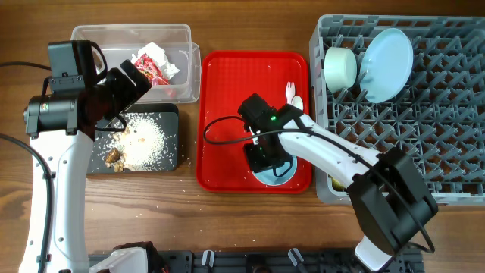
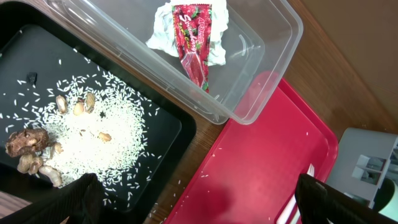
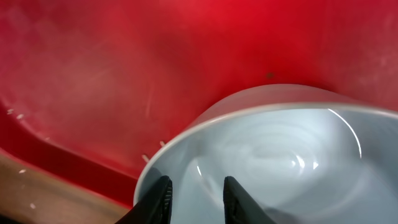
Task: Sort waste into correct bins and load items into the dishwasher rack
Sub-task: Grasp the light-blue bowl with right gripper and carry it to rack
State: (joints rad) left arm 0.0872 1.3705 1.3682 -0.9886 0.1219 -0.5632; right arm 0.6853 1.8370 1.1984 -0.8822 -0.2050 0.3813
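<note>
The grey dishwasher rack [image 1: 424, 114] is set at the right, most pegs free. In its far left corner the pale blue plate [image 1: 386, 53] is stood on edge, and the pale green bowl [image 1: 341, 67] is laid on its side. The red tray [image 1: 227, 114] is placed in the middle, its long side running near to far. The white napkin [image 2: 160, 34] and red wrapper [image 2: 193, 50] (thin end pointed down the picture) are held in the clear tub [image 1: 114, 34]. Rice [image 1: 148, 140] is spread in the black tray [image 1: 168, 117]. The light blue bowl [image 1: 282, 179] is sat upright in the red tray's near right corner. The right gripper [image 3: 196, 193] is held over its rim, fingers a little apart, nothing seen pinched. The left gripper [image 2: 196, 186] is spread wide and empty. The white fork [image 1: 290, 91] is pointed far
</note>
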